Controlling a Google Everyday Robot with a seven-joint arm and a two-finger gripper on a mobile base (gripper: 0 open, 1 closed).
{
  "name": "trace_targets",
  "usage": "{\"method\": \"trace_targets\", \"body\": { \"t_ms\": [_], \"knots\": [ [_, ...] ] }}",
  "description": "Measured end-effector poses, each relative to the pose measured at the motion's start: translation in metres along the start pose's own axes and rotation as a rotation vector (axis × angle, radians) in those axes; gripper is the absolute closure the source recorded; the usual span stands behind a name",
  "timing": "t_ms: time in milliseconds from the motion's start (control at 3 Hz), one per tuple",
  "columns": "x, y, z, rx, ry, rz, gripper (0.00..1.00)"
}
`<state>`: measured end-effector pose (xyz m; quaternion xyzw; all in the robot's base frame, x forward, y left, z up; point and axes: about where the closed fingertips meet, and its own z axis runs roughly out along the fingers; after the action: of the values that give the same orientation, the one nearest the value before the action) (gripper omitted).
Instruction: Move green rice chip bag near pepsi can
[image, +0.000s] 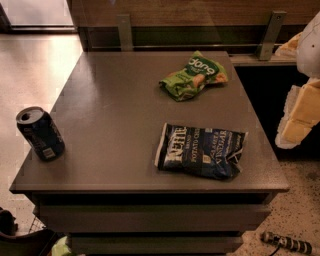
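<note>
The green rice chip bag (194, 75) lies flat on the grey table (110, 115), at its far right. The pepsi can (40, 133) stands upright, slightly tilted, at the table's near left edge, far from the bag. My gripper (300, 117) shows as white and tan parts at the right edge of the view. It hangs beyond the table's right side, to the right of the bag and apart from it, and holds nothing that I can see.
A dark blue Kettle potato chip bag (201, 151) lies at the near right of the table, between my gripper and the can. A wooden wall with metal brackets (269, 35) runs behind the table. A small object (286, 243) lies on the speckled floor at the lower right.
</note>
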<state>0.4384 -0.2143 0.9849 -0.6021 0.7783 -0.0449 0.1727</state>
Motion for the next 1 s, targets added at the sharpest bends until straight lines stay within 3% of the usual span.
{"method": "trace_targets", "body": {
  "t_ms": [333,667,1000],
  "knots": [
    [-0.001,-0.004,0.001,0.014,0.004,-0.013,0.0],
    [-0.006,-0.033,0.006,0.095,0.028,-0.103,0.0],
    [-0.028,-0.083,0.024,0.122,-0.006,-0.258,0.0]
  ]
}}
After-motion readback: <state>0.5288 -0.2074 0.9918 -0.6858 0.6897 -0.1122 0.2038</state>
